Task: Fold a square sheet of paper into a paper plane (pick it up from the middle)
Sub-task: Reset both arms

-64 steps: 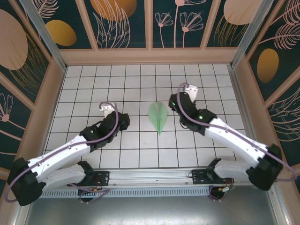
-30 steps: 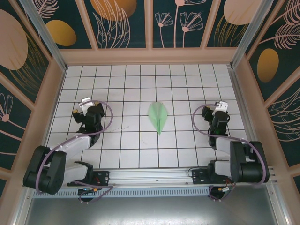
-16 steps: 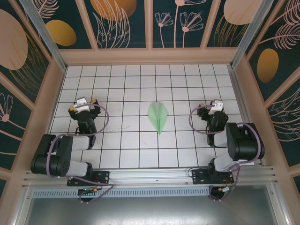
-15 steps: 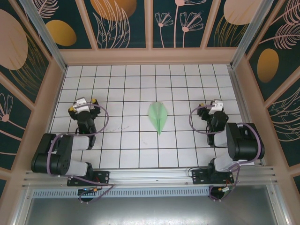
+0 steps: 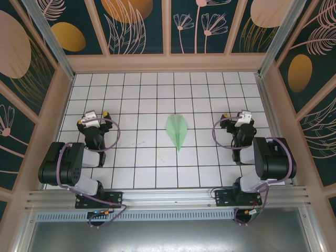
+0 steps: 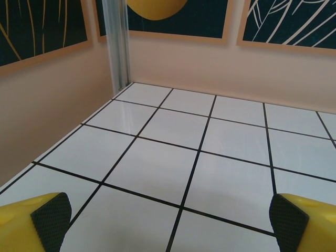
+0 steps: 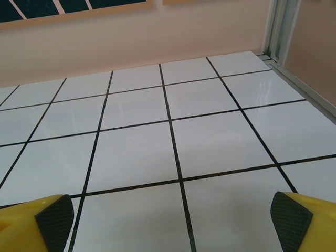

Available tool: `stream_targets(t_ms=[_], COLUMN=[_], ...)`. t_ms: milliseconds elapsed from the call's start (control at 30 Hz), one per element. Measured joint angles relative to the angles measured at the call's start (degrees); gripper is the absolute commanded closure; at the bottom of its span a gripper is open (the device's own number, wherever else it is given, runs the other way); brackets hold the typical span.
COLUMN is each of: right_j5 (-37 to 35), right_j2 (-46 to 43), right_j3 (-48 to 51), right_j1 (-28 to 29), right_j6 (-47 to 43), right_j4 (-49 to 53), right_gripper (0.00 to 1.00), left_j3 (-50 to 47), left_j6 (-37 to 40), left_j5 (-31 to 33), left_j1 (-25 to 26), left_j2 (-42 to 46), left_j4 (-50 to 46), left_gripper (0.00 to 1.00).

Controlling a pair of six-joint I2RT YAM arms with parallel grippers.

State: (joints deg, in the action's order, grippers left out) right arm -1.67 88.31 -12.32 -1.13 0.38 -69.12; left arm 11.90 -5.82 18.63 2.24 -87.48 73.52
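On the table (image 5: 157, 89) the paper plane (image 5: 177, 131) lies loose between the wide-open, empty left gripper (image 5: 94, 116) and right gripper (image 5: 239, 116); we fear any nudge could unfold it.

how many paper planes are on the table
1. The paper plane lies flat near the middle of the tiled table. No other is visible, and little of the table is hidden.
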Motion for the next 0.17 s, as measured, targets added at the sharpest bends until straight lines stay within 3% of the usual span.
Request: stream_targets(t_ms=[167], right_j5=[0.0], right_j2=[0.0], right_j3=[0.0], right_j1=[0.0], right_j6=[0.0], right_j4=[-0.1], right_gripper=[0.01], left_j3=[0.0], left_j6=[0.0], left_j5=[-0.2], left_j1=[0.0], left_j2=[0.0], left_j4=[0.0], left_gripper=[0.01])
